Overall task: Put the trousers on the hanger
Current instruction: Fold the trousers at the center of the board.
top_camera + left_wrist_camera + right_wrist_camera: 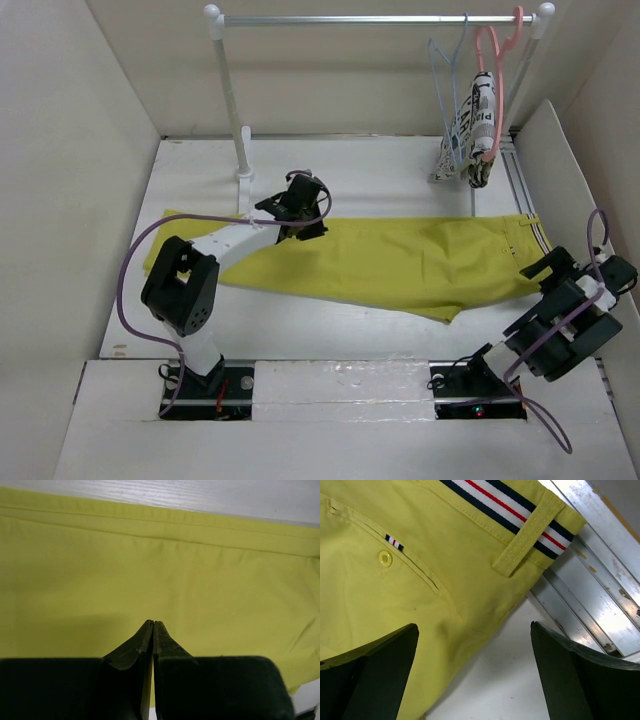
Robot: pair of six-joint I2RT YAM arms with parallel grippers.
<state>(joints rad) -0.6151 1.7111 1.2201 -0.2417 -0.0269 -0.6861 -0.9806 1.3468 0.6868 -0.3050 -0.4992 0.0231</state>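
The mustard-yellow trousers [400, 262] lie flat across the table, legs to the left, striped waistband [536, 232] at the right. The pale-blue hanger [444, 75] hangs on the rail at the back right. My left gripper [300, 212] is shut and empty, above the upper edge of the trouser legs; its view shows yellow cloth [160, 570] under the closed fingertips [153, 624]. My right gripper [548, 268] is open just above the waist end; its view shows the waistband [520, 510], a belt loop and a pocket button, with the cloth's edge between the fingers [385, 670].
A pink hanger [492, 80] bearing black-and-white printed cloth [470, 135] hangs beside the blue one. The rail's white post [232, 100] stands at the back left, close to my left gripper. A metal track [520, 185] runs along the right wall.
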